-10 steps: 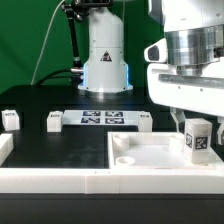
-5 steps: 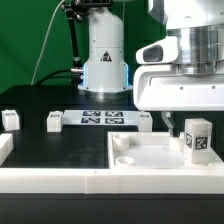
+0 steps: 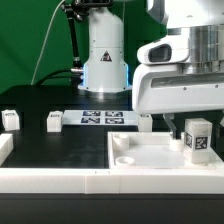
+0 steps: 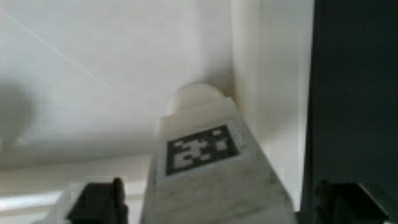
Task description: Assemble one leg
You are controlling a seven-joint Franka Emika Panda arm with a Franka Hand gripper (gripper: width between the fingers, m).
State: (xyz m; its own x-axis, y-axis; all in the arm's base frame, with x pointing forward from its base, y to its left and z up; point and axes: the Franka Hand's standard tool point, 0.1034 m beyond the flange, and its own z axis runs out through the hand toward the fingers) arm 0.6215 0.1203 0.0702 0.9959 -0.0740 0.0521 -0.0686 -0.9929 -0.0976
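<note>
A leg [image 3: 197, 137], a small white peg with a black-and-white tag, stands upright on the large white square plate [image 3: 150, 152] near the plate's corner at the exterior view's right. My gripper [image 3: 184, 124] hangs over it, with one dark finger [image 3: 171, 126] showing beside the leg. In the wrist view the leg [image 4: 210, 160] lies between the two dark fingertips [image 4: 93, 202], with a narrow gap on each side. The gripper [image 4: 222, 206] is open and holds nothing.
Three more white legs lie on the black table, at the far left [image 3: 10, 119], left of middle [image 3: 54, 121] and near the plate's back edge [image 3: 144, 121]. The marker board [image 3: 100, 118] lies at the back. The arm's base [image 3: 104, 50] stands behind it. A white rim runs along the front.
The gripper's body has shifted toward the exterior view's left. The leg has stayed upright in the same spot on the plate.
</note>
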